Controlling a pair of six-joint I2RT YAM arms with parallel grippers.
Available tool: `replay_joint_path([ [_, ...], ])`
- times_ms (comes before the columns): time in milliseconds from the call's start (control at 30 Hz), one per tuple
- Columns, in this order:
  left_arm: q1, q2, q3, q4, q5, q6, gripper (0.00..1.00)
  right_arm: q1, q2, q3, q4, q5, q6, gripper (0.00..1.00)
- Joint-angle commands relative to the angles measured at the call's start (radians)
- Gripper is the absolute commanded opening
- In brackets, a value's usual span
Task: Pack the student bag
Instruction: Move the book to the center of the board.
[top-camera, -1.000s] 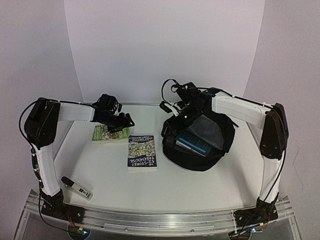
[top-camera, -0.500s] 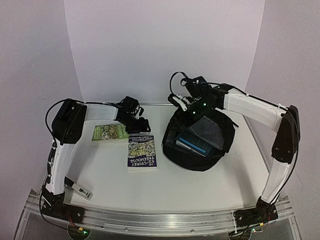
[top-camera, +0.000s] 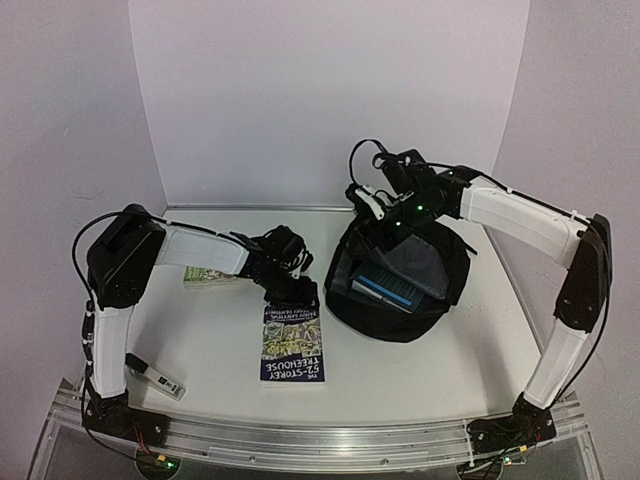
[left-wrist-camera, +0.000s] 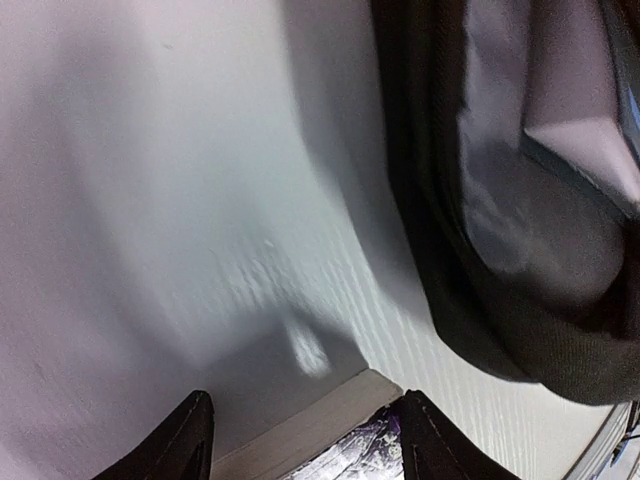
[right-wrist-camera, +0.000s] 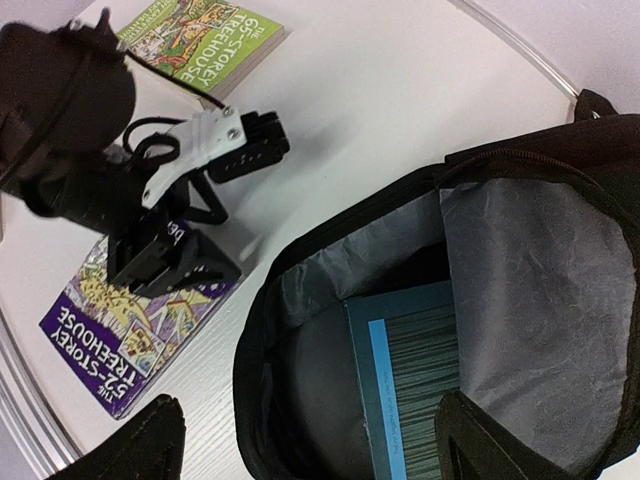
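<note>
The student bag (top-camera: 440, 300) lies open at the right of the table, a blue book (top-camera: 385, 288) inside it. My right gripper (top-camera: 383, 212) hovers open above the bag's far rim; in its wrist view the gripper (right-wrist-camera: 310, 445) has the bag's mouth (right-wrist-camera: 300, 260) and the blue book (right-wrist-camera: 420, 380) below it, and nothing is held. My left gripper (top-camera: 292, 290) is down at the far edge of the purple Treehouse book (top-camera: 293, 348). Its jaws (left-wrist-camera: 305, 445) stand apart astride that book's edge (left-wrist-camera: 320, 425), with a gap at the left finger (left-wrist-camera: 185, 445).
A green Treehouse book (top-camera: 203, 272) lies behind the left forearm, and also shows in the right wrist view (right-wrist-camera: 200, 40). A marker (top-camera: 153, 376) rests at the near left by the left arm's base. White walls close in the back and both sides.
My left arm swung right from the green book to the purple one, its jaws narrowing. The purple book slid toward the near edge. My right gripper rose and drew back a little.
</note>
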Motion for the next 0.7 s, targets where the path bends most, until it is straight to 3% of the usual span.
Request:
replay_joint_path([
  [0, -0.051, -0.084, -0.079, -0.009, -0.023, -0.077, 0.67, -0.003, -0.042, 0.001, 0.003, 0.002, -0.013, 0.87],
  [133, -0.014, -0.200, -0.116, -0.012, -0.112, -0.088, 0.79, -0.003, -0.034, 0.001, 0.004, -0.013, -0.008, 0.87],
  [333, 0.178, -0.319, -0.127, -0.004, -0.218, -0.098, 0.88, -0.003, -0.038, -0.010, 0.003, -0.023, -0.007, 0.87],
  [433, 0.261, -0.295, -0.060, -0.020, -0.271, -0.049, 0.90, -0.004, -0.041, -0.015, 0.003, -0.025, -0.007, 0.87],
  [667, 0.391, -0.091, 0.168, -0.056, -0.234, 0.037, 0.91, -0.003, -0.052, -0.029, 0.003, -0.021, -0.010, 0.87],
])
